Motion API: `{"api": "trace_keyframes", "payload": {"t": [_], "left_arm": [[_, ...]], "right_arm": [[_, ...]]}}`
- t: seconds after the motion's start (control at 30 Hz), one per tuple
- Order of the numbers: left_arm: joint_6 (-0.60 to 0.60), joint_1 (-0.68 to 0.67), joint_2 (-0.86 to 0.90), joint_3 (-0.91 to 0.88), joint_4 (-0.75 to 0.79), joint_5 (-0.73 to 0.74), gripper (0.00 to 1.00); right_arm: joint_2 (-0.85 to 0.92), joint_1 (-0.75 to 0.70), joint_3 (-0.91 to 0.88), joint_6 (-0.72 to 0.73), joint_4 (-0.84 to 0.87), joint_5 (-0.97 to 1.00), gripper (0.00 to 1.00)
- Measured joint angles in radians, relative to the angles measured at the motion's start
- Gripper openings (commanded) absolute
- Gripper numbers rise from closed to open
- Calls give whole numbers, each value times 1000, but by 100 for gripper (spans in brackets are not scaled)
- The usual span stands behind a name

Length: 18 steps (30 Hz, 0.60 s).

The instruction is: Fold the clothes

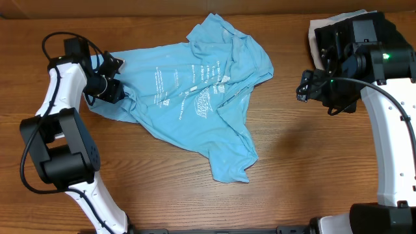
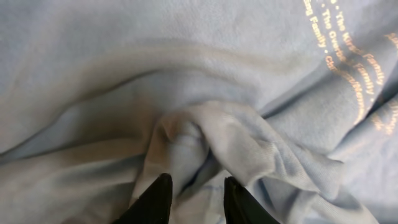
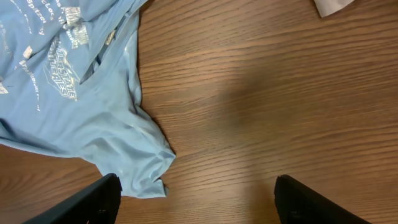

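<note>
- Sky-blue cotton, the T-shirt lies crumpled on the table, left of the middle and nearer the far edge. From overhead we see its longest run slant from the left side down to a tail pointing at the near edge. The left gripper sits on the cloth's left margin, so the left arm is plainly the nearer; the right gripper hangs over bare wood toward the right edge, apart from the cloth, which lies to its left.
- In the left wrist view the T-shirt fills everything. The left gripper has its jaws partly open, with a raised ridge of fabric loose between the fingers; we judge this fold to be the one the coming pull depends on.
- In the right wrist view the right gripper is spread wide, holding nothing and touching nothing, with bare wood between its fingers. The T-shirt ends in a tail just beside the finger at the frame's left side; we judge a short reach that way would meet it.
</note>
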Motion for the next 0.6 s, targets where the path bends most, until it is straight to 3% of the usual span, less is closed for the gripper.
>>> {"api": "trace_keyframes", "payload": {"t": [0.4,0.6], "left_arm": [[0,0,0,-28,24,0,31],[0,0,0,-29,26,0,22]], "right_arm": [[0,0,0,0,0,0,82],[0,0,0,0,0,0,82]]}}
